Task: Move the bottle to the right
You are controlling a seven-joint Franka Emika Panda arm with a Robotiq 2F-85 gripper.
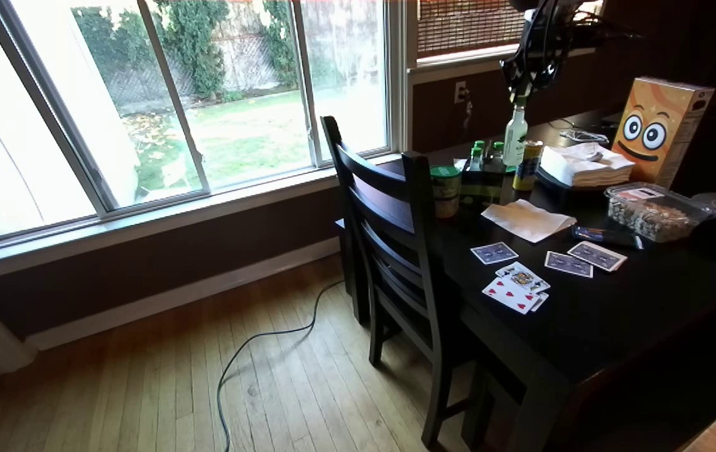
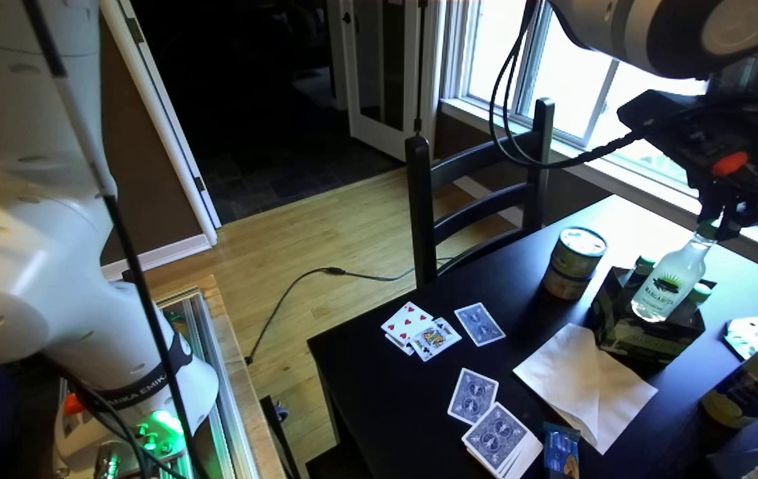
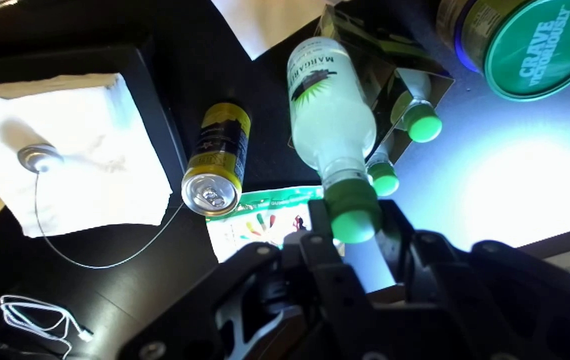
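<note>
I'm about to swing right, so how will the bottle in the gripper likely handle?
The bottle may swing or twist, since the gripper holds it only by its green cap. Its body looks cloudy and filled, so it is probably heavy for its size. Its tall, slim shape could make it tip if set down off upright.

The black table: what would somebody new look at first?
Probably the orange box with the smiling face, standing on the table beside the white napkins. Next, the pale green bottle held by its top in the end effector, close to the dark carton. Maybe then the playing card with red hearts, face up near the table's edge.
</note>
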